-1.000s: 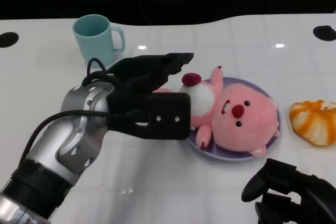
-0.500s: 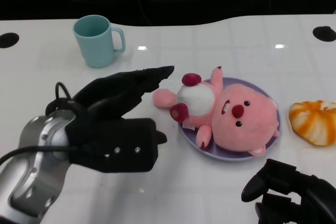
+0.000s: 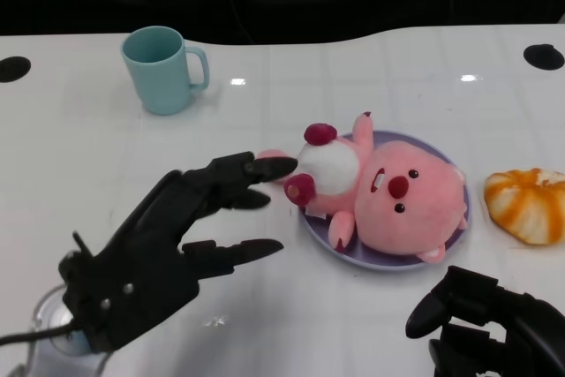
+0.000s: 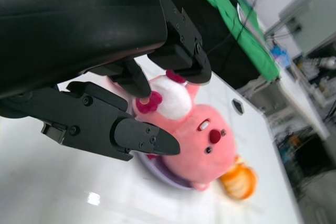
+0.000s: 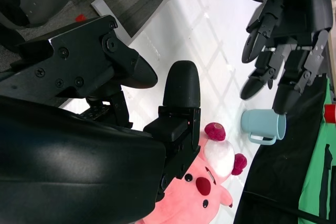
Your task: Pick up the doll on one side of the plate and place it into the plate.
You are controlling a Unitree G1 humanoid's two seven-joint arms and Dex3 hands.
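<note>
The pink plush doll (image 3: 388, 196) lies on its back in the purple plate (image 3: 459, 234), with its white belly and feet hanging over the plate's left rim. The left wrist view shows the doll (image 4: 202, 132) on the plate (image 4: 168, 179) past my fingers. My left hand (image 3: 168, 249) hovers to the left of the plate, fingers spread and holding nothing; its fingertips (image 3: 274, 165) are by the doll's feet. My right hand (image 3: 490, 324) hovers at the near right edge with nothing in it. The right wrist view shows the doll (image 5: 197, 195) and my left hand (image 5: 286, 35).
A light blue mug (image 3: 163, 68) stands at the back left, handle to the right. An orange and white plush piece (image 3: 528, 205) lies right of the plate. Two black round holes (image 3: 13, 68) mark the table's far corners.
My left hand has drawn back from over the doll toward me and to the left, its fingers closing. The doll has stayed in the plate. The right hand has not moved.
</note>
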